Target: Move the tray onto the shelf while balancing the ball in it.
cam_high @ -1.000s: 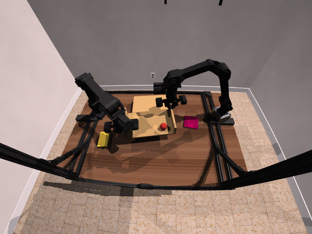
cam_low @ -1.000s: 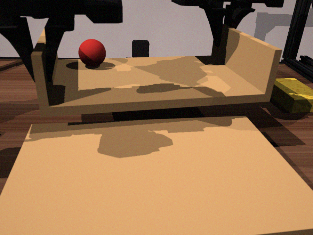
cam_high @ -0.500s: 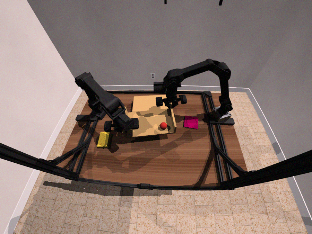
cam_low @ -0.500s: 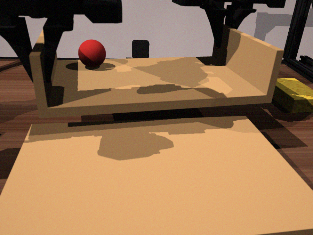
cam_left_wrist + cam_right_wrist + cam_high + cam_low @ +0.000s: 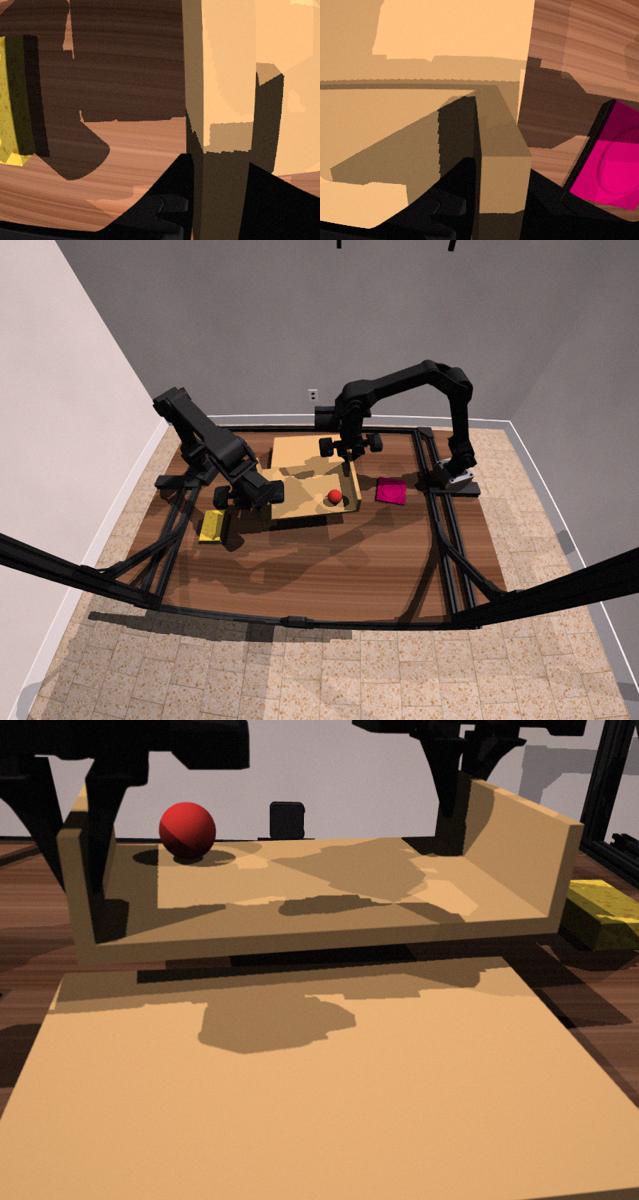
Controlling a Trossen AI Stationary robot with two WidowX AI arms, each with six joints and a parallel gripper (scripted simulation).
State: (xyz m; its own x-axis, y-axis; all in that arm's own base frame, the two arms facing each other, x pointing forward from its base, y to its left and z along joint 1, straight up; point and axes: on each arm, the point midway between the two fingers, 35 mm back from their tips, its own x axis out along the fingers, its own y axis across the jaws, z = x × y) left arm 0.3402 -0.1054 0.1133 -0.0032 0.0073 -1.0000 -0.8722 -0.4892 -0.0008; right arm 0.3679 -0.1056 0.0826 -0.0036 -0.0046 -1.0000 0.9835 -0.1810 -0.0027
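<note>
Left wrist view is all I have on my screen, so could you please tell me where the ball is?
Observer: The ball is on the tray, nearer the right arm's end.
Operator: Thank you. Is the right gripper holding anything?
Observer: Yes, the right gripper is shut on the tray's end wall, one finger on each side.
Operator: And is the tray resting on the shelf?
Observer: No, most of the shelf lies uncovered beside the tray.
</note>
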